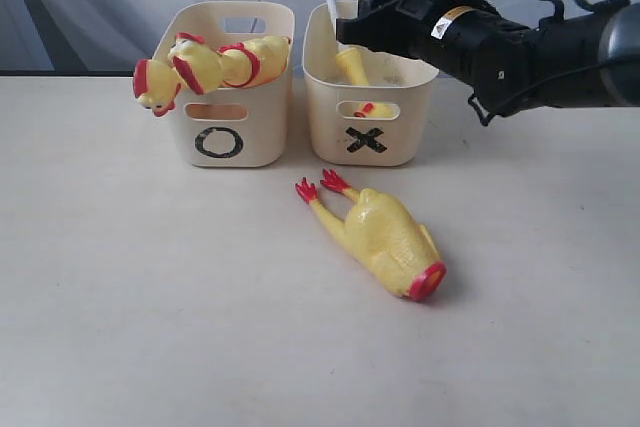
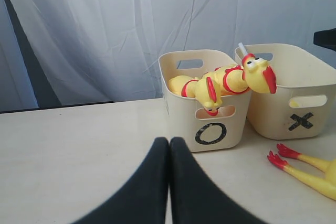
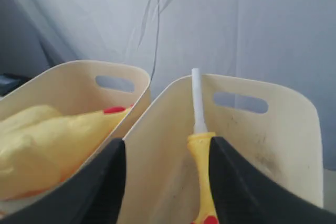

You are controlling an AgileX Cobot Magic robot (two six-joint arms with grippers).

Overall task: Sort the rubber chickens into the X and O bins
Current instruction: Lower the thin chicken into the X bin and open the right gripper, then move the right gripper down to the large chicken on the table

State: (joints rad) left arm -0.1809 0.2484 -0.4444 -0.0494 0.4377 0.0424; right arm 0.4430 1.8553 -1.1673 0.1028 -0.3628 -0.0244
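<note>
Two whole rubber chickens [image 1: 215,64] lie in the O bin [image 1: 265,137], heads hanging over its left rim. The head-and-neck piece [image 1: 352,65], white stick up, leans inside the X bin [image 1: 330,122]. A headless body [image 1: 385,235] lies on the table in front of the X bin. My right gripper [image 3: 167,142] is open over the X bin's opening, and the yellow neck [image 3: 202,171] stands beside one finger, not clamped. My left gripper [image 2: 169,140] is shut and empty, high over the table, facing the O bin [image 2: 181,119].
The two bins stand side by side at the back of the table, before a white curtain. The right arm [image 1: 520,42] reaches in from the right above the X bin. The headless body's red feet [image 2: 281,156] point toward the bins.
</note>
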